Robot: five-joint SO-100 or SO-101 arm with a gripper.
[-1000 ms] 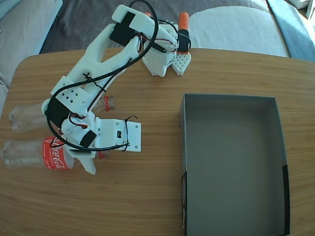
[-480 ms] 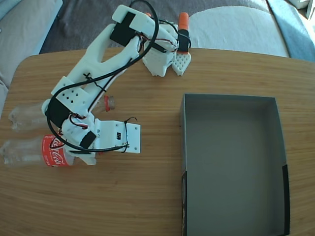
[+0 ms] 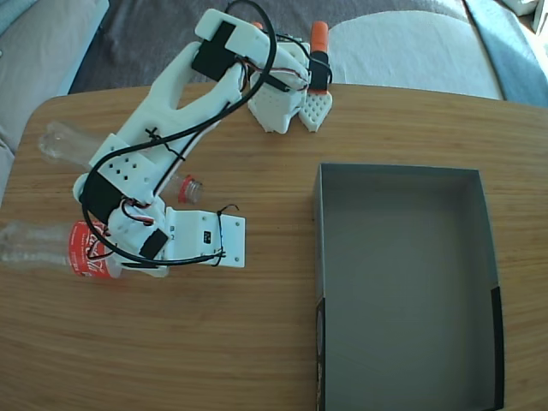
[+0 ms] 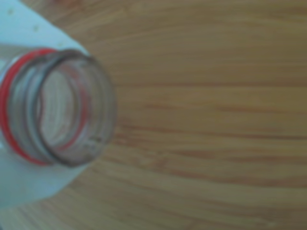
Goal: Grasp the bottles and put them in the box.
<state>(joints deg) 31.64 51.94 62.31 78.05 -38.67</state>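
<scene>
Two clear bottles lie on the wooden table at the left of the fixed view. The nearer bottle (image 3: 81, 254) has a red label, and my gripper (image 3: 128, 248) is shut on it toward its neck end. In the wrist view its open mouth with the red ring (image 4: 72, 108) fills the left side, with white fingers (image 4: 33, 189) above and below it. The other bottle (image 3: 64, 144) lies at a slant under my arm, with its red-ringed neck (image 3: 188, 188) showing beside the wrist. The dark grey box (image 3: 402, 282) sits empty on the right, far from the gripper.
My arm's base (image 3: 287, 103) is fixed at the table's far edge, with an orange part (image 3: 318, 38) above it. Grey cushions lie beyond the table. Bare wood (image 3: 265, 257) separates the gripper and the box.
The lower finger has closed up against the labelled bottle, which has shifted a little. The other bottle has swung, its base moving toward the table's far edge.
</scene>
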